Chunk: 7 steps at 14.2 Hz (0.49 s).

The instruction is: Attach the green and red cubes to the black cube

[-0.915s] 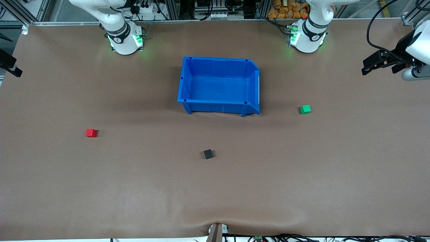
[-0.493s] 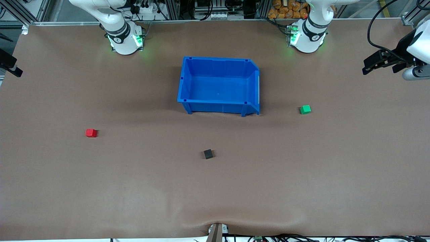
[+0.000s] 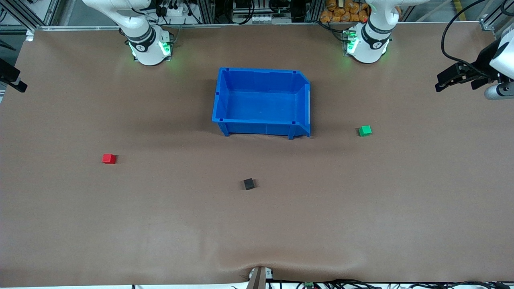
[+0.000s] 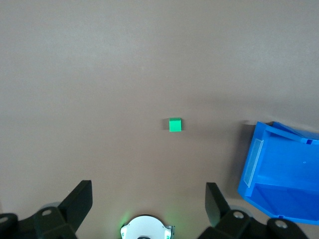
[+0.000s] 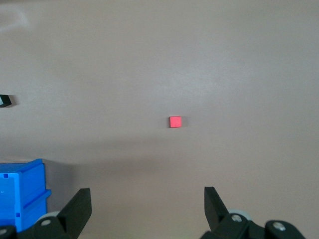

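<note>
Nothing was gripped yet; we judged the step in hand to be the approach to the outer cubes.

The left gripper (image 4: 148, 199) hung high at the left arm's end of the table, fingers (image 4: 77, 199) spread wide and empty, with the green cube (image 4: 175, 124) lying ahead of the gap between them and a little off its midline. The right gripper (image 5: 147, 201) hung likewise at the right arm's end, fingers (image 5: 79, 204) released, the red cube (image 5: 175, 121) ahead of its gap and slightly off-centre.

To do this well, we would bring each cube onto the midline between the fingers, descend straight, and close on two parallel faces.

The black cube (image 3: 249, 184) sat alone mid-table, well apart from both, nearer the front camera than the blue bin (image 3: 261, 102).

The table (image 3: 361, 220) was a brown mat, faintly rippled at its near edge. Around it we saw framing and cables by the arm bases.
</note>
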Available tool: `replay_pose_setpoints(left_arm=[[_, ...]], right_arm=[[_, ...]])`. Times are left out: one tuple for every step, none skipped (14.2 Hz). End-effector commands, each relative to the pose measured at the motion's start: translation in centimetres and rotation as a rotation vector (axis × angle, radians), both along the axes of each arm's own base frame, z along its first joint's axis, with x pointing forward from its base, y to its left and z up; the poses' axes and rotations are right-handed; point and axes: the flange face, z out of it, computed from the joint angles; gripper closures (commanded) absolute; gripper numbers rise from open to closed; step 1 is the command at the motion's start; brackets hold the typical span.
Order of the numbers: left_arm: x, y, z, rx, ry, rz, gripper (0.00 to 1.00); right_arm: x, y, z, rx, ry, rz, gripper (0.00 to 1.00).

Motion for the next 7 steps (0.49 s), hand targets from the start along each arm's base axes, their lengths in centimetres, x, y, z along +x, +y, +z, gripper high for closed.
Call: replay_pose_setpoints(left_arm=[[-0.06, 0.32, 0.61, 0.014, 0.005, -0.016, 0.00], [-0.10, 0.32, 0.68, 0.015, 0.003, -0.004, 0.00], [-0.20, 0.16, 0.60, 0.016, 0.008, 0.004, 0.00], [-0.20, 0.08, 0.53, 0.016, 0.009, 0.001, 0.00], [-0.21, -0.01, 0.46, 0.016, 0.011, -0.001, 0.00], [-0.22, -0.07, 0.39, 0.018, 0.012, -0.002, 0.00], [-0.22, -0.15, 0.32, 0.018, 0.014, -0.004, 0.00]], right_arm=[[0.19, -0.07, 0.36, 0.003, 0.003, -0.002, 0.00], [0.19, -0.07, 0.36, 0.003, 0.003, -0.002, 0.00], [0.19, 0.01, 0.35, 0.003, 0.004, 0.001, 0.00], [0.18, -0.15, 0.36, 0.003, 0.003, -0.002, 0.00], [0.22, -0.32, 0.28, 0.003, 0.004, -0.005, 0.00], [0.18, -0.16, 0.36, 0.003, 0.003, -0.002, 0.00], [0.24, 0.00, 0.27, 0.003, 0.006, 0.001, 0.00]])
